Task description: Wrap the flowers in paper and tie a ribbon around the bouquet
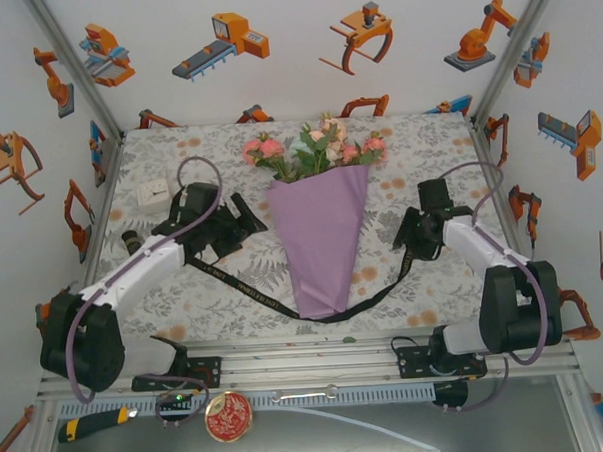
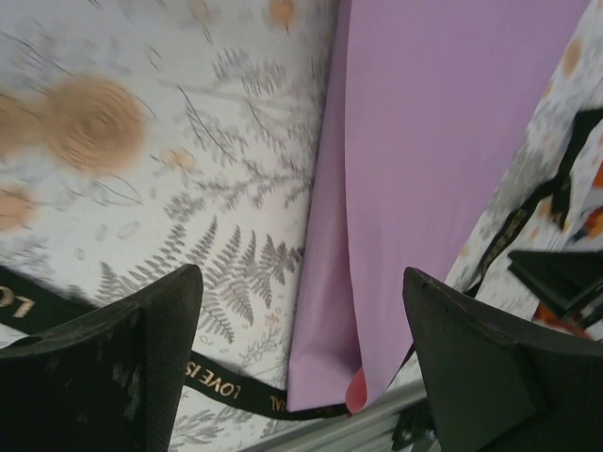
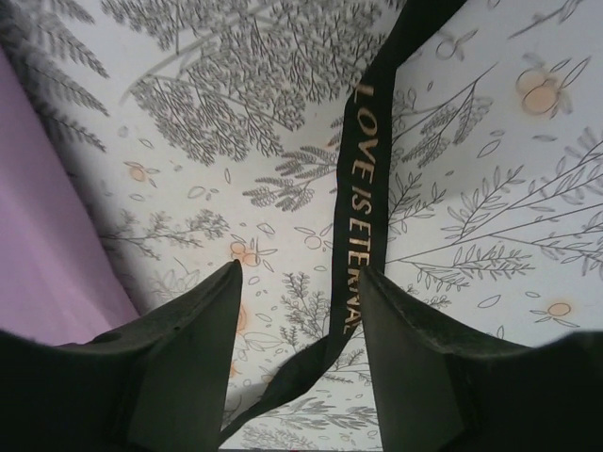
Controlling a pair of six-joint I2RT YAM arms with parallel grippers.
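- The wrapping looked finished. The flowers (image 1: pixel 313 148) sat inside the paper (image 1: pixel 328 270), which was rolled into a lilac cone.
- The bouquet (image 1: pixel 318 200) lay in the middle of the tablecloth (image 1: pixel 433 140), with its blooms at the far end and its narrow tip toward the arm bases.
- The tying appeared hardly begun. The ribbon (image 1: pixel 239 284) crossed at the cone's narrow tip, and the pictures did not show whether it ran under the paper or just in front of it. Its two ends trailed out toward the arms, with no loop, crossing or knot around the cone.
- The left arm reached forward and inward from its base, with the wrist raised over the cloth.
- The left gripper (image 1: pixel 244 229) sat just beside the cone's left edge. Its fingers (image 2: pixel 141 367) were spread wide with nothing held between them. In the left wrist view the ribbon ran past the base of one finger, loose on the cloth.
- The right arm was folded at the elbow, and the right gripper (image 1: pixel 404 244) was near the cone's right side but apart from it.
- The right gripper's fingers (image 3: pixel 188 367) stood roughly half apart. The lettered ribbon ran between them, close against one finger, but did not look pinched.
- Judging from this, each ribbon end had yet to be grasped, brought up around the cone, crossed and knotted.
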